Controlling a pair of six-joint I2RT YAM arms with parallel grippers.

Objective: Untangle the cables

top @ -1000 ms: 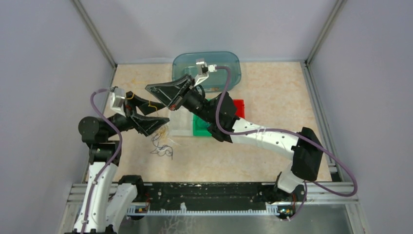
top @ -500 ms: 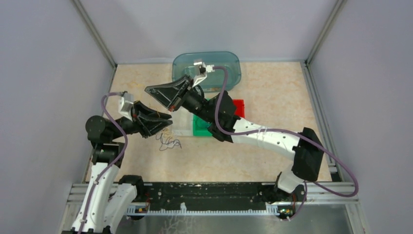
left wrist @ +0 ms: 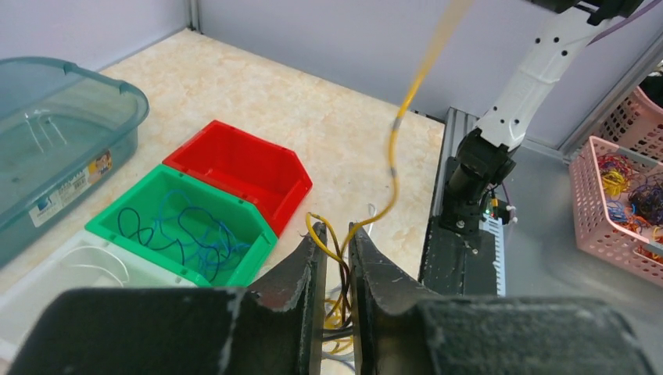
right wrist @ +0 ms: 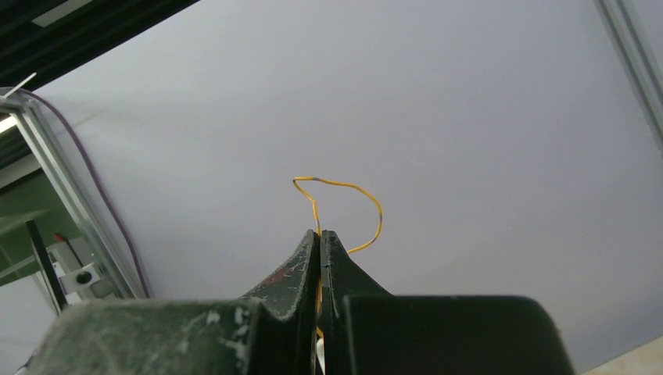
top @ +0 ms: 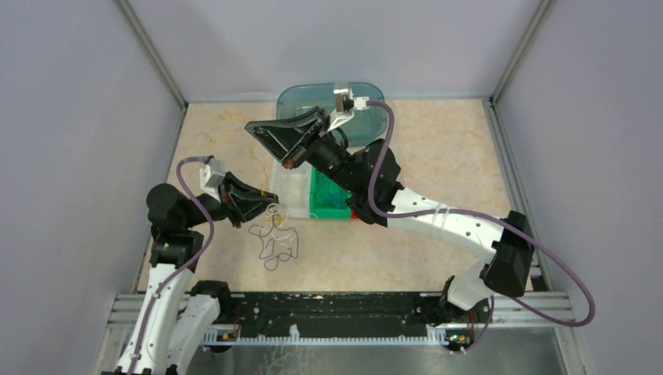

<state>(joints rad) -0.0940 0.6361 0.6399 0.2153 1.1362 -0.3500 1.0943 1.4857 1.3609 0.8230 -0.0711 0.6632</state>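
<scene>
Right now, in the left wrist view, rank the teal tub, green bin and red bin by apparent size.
1. teal tub, though cropped.
2. green bin and red bin: alike; green looks slightly bigger, but it is nearer.

Bright, even, diffuse light; shadows soft and faint.
Sharp from above; blurred near fingers (left wrist: pixel 293 281) in both wrist views, smeared upper stretch of yellow cable (left wrist: pixel 428 55).

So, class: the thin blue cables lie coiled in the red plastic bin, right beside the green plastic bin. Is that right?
Not quite: the bins are swapped. The thin blue cables lie coiled in the green plastic bin, right beside the red plastic bin, which looks empty. The left wrist view shows this plainly.
</scene>
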